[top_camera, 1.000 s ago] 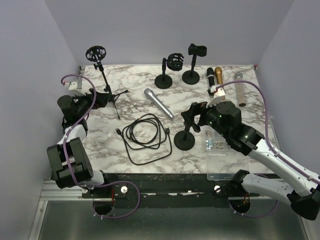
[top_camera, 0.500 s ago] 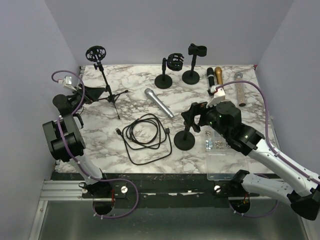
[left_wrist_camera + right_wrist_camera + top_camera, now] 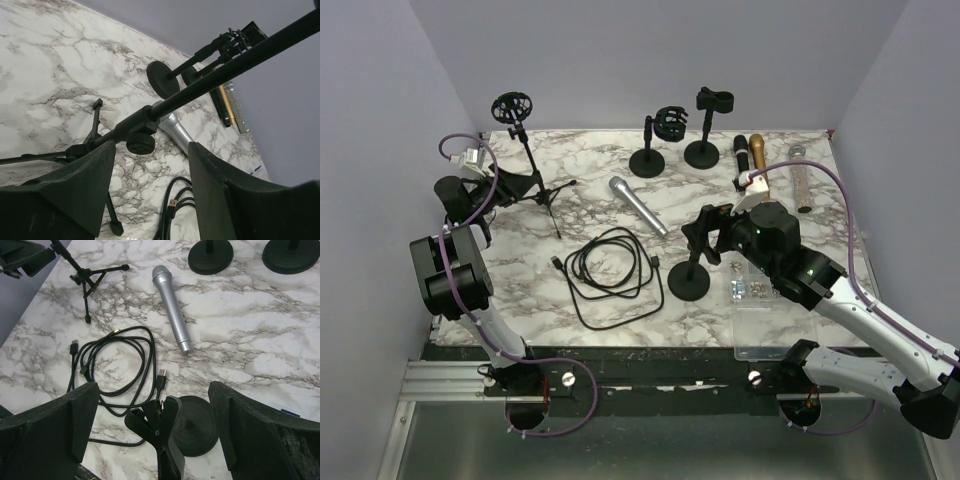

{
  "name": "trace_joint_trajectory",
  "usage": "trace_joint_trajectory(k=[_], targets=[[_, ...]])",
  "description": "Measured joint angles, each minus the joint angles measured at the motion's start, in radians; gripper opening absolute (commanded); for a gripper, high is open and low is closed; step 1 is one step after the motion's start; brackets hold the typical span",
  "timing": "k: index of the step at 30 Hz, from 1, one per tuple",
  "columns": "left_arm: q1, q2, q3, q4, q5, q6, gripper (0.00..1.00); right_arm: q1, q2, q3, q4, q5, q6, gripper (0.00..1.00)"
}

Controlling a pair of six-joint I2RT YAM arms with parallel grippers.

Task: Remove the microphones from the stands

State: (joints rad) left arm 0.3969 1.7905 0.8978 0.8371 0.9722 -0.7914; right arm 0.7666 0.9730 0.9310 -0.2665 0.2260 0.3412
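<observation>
Table (image 3: 585, 150). Tripod stand (image 3: 525, 145) at left rear. Microphone (image 3: 638, 206) lying flat at centre, right of the tripod's feet. Coiled cable (image 3: 576, 270) in front of the microphone. Clip stand (image 3: 691, 282) just right of the cable. Left rear stand (image 3: 647, 161) and right rear stand (image 3: 702, 153) side by side behind the microphone. Apparently three spare microphones (image 3: 757, 150) lying together at right rear. Parts box (image 3: 760, 310) at front right, near the clip stand.

Tripod pole (image 3: 225, 70): runs out of the left wrist view at 2 o'clock, top unseen.
Silver microphone (image 3: 175, 132): head behind the pole, tail behind a finger (image 3: 235, 200) of the left gripper (image 3: 152, 150).
Cable (image 3: 172, 205): cut off at 6 o'clock.
Round bases (image 3: 210, 255): in view near 12 o'clock.
Small parts (image 3: 752, 288): too small to tell.
</observation>
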Motion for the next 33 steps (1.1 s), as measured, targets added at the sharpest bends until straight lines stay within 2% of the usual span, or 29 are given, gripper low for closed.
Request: trace_joint_trajectory(k=[10, 27, 29, 32, 33], targets=[[-0.002, 0.011, 0.042, -0.122, -0.019, 0.043, 0.45, 0.000, 0.004, 0.000, 0.000, 0.000, 0.001, 1.00], [-0.015, 0.028, 0.071, -0.151, -0.026, 0.012, 0.29, 0.000, 0.015, 0.000, 0.000, -0.001, 0.008, 1.00], [-0.018, 0.029, 0.071, -0.150, -0.026, 0.004, 0.20, 0.000, 0.015, 0.000, 0.000, -0.001, 0.008, 1.00], [-0.021, 0.033, 0.071, -0.139, -0.026, -0.019, 0.00, 0.000, 0.015, 0.000, 0.000, -0.001, 0.008, 1.00], [-0.021, 0.033, 0.071, -0.137, -0.026, -0.023, 0.00, 0.000, 0.015, 0.000, 0.000, -0.001, 0.008, 1.00]])
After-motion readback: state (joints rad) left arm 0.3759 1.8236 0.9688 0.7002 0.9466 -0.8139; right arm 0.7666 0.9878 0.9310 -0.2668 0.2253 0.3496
